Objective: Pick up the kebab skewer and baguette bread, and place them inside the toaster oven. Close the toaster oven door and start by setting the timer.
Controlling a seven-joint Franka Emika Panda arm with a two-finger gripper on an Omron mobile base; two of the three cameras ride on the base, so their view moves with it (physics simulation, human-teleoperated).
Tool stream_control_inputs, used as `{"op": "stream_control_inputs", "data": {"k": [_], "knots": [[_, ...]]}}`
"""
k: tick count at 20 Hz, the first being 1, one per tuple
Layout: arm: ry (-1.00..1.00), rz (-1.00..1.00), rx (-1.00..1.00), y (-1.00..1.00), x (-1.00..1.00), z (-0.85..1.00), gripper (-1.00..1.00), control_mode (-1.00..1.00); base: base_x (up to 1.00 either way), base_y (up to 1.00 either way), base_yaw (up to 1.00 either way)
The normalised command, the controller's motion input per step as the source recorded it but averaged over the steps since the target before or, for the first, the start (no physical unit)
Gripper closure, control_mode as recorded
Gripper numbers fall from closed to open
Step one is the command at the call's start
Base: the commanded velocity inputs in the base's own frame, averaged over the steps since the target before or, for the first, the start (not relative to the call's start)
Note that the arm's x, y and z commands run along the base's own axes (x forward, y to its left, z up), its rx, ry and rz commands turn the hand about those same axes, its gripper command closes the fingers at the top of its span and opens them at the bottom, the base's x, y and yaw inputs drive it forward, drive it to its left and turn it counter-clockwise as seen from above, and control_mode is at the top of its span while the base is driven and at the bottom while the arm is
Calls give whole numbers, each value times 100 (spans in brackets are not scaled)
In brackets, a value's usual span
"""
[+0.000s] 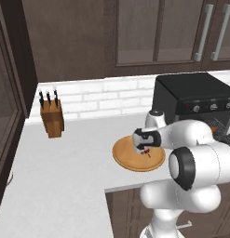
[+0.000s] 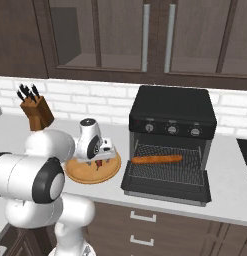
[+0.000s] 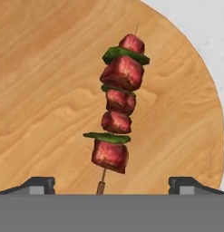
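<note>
Nearest the hand camera: kebab skewer (image 3: 117,106), lying flat on wooden plate (image 3: 45,90), stick end toward the lens, tip pointing away. Red meat chunks alternating with thin green slices. Two dark fingertips (image 3: 37,185) at either bottom corner, set wide apart, skewer's stick end between them but touching neither. Pincer (image 3: 111,186) apart, holding nothing.

From the left base camera: pincer (image 1: 145,151) hovering low over the plate (image 1: 128,160), pointed down; skewer (image 1: 146,152) seen as a small red speck directly below the fingers. Plate resting on the pale surface (image 1: 65,162), close to its front edge. Knife block (image 1: 52,118) standing well apart to the left, near the white brick wall.

From the right base camera: pincer (image 2: 98,161) over the plate (image 2: 80,176), skewer (image 2: 98,164) a small red mark beneath it. Toaster oven (image 2: 172,107) just right of the plate, on the same surface (image 2: 230,200). Toaster oven door (image 2: 167,190) folded down flat, fully open. Baguette bread (image 2: 157,159) lying lengthwise on the wire rack (image 2: 190,167) inside the oven, toward the front left. Three knobs (image 2: 172,129) in a row above the opening. Knife block (image 2: 37,112) at far left against the wall. Dark upper cabinets (image 2: 120,35) with glass panes above.
</note>
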Motion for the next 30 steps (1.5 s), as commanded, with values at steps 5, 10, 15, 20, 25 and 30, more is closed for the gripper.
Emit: {"op": "stream_control_inputs", "data": {"k": [5, 10, 15, 20, 25, 30], "knots": [[0, 0, 0, 0, 10, -9, -100, -100, 0, 0, 0], [0, 0, 0, 0, 0, -14, -100, -100, 0, 0, 0], [0, 0, 0, 0, 7, -17, -100, -100, 0, 0, 0], [0, 0, 0, 0, 6, -14, -100, -100, 0, 0, 0], [0, 0, 0, 0, 5, -7, 100, -100, 0, 0, 0], [0, 0, 0, 0, 2, -1, 100, -100, 0, 0, 0]]}}
